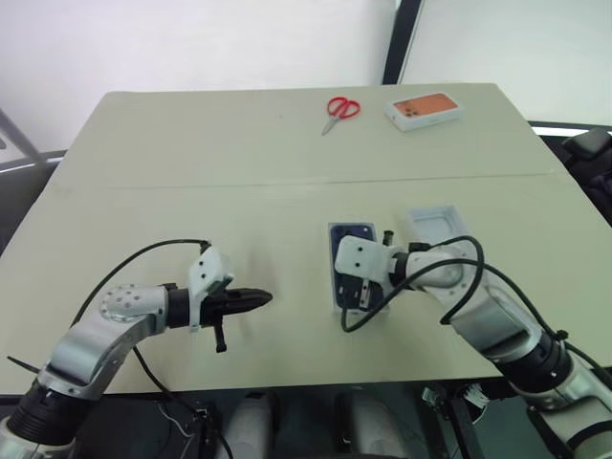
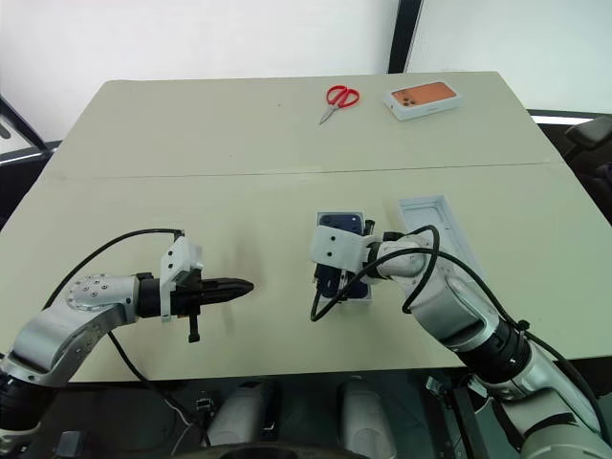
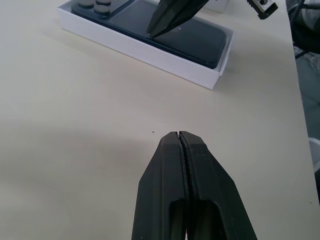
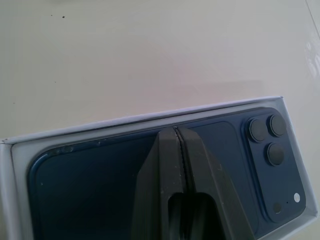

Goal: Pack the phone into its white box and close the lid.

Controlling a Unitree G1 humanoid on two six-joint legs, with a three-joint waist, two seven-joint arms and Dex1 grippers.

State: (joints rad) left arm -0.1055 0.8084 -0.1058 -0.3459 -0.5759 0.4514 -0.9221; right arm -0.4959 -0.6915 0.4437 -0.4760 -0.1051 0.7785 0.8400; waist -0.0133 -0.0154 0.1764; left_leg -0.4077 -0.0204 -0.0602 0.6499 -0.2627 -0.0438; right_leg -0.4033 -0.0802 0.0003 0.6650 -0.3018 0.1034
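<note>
The dark navy phone (image 4: 90,190) lies back-up inside the white box (image 3: 150,50), its camera cluster (image 4: 267,140) at one end. The box sits on the table right of centre (image 1: 335,273). My right gripper (image 4: 175,129) is shut, holds nothing, and points down onto the phone's back, its tip touching or just above it (image 3: 154,32). To the right of the box lies the lid (image 1: 435,225), its whitish inside facing up. My left gripper (image 1: 258,299) is shut and empty. It hovers over bare table left of the box, pointing toward it.
Red-handled scissors (image 1: 341,108) and a white box with an orange phone picture (image 1: 424,109) lie at the far edge of the table (image 1: 191,182). A black cable loops from my right wrist down beside the box (image 1: 349,320).
</note>
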